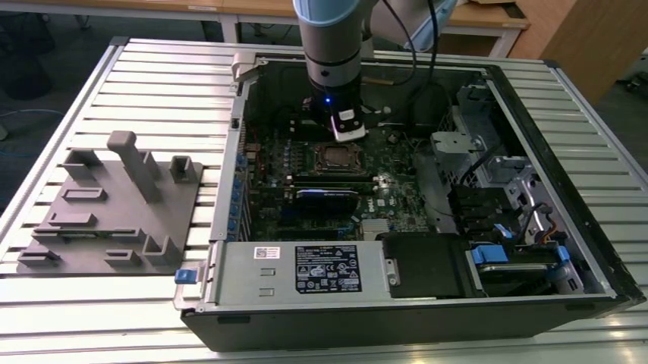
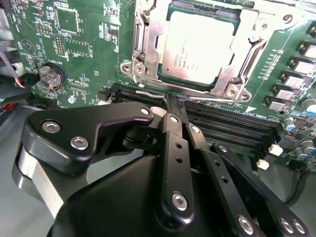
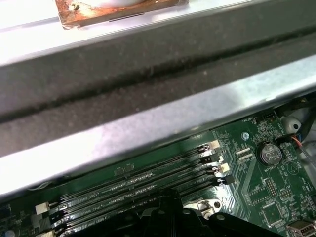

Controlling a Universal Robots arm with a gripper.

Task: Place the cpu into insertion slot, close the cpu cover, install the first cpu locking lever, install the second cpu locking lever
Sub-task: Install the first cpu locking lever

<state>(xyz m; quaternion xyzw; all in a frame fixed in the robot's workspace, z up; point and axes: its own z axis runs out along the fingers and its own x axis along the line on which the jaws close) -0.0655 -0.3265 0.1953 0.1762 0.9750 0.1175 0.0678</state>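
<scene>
Green motherboard (image 2: 89,54) bears the covered cpu (image 2: 197,47); end effector (image 2: 170,106) closed, holding nothing, just beside it.

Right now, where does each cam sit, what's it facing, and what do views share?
Exterior view: off-arm, above, looking down into the open computer case; the arm comes down over the insertion slot.
Second wrist view: behind the hand, facing the cpu under the cpu cover.
First wrist view: faces the memory slots.
Both wrist views share the coin battery.
</scene>
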